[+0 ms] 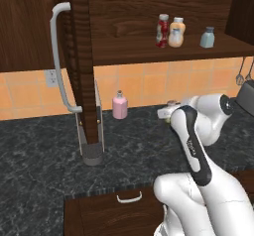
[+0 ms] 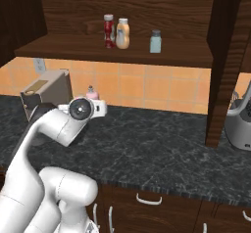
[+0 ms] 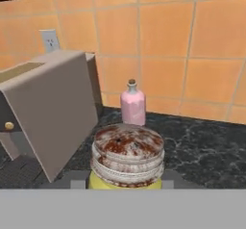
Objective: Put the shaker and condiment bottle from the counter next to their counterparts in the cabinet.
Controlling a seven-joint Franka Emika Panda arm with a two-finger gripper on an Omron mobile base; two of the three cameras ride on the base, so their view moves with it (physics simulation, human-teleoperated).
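Observation:
The yellow shaker (image 3: 126, 161) with its pale, rust-speckled cap sits right in front of the hand camera, and my gripper (image 1: 164, 113) is shut on it low over the counter (image 1: 44, 150) near the tiled back wall. Its cap (image 1: 172, 103) peeks out above the hand. The red condiment bottle (image 1: 162, 30) stands on the cabinet shelf (image 1: 129, 49), touching or nearly touching the orange-and-cream bottle (image 1: 176, 32). The pale grey-blue shaker (image 1: 207, 37) stands apart to their right. The fingertips show on either side of the held shaker in the hand view.
A pink bottle (image 1: 119, 105) stands by the wall just beyond the hand. A boxy toaster (image 2: 46, 92) sits close beside the gripper. The open cabinet door with its grey bar handle (image 1: 58, 56) hangs edge-on over the counter, above a grey stand (image 1: 92, 153). A blender base (image 2: 240, 124) stands far right.

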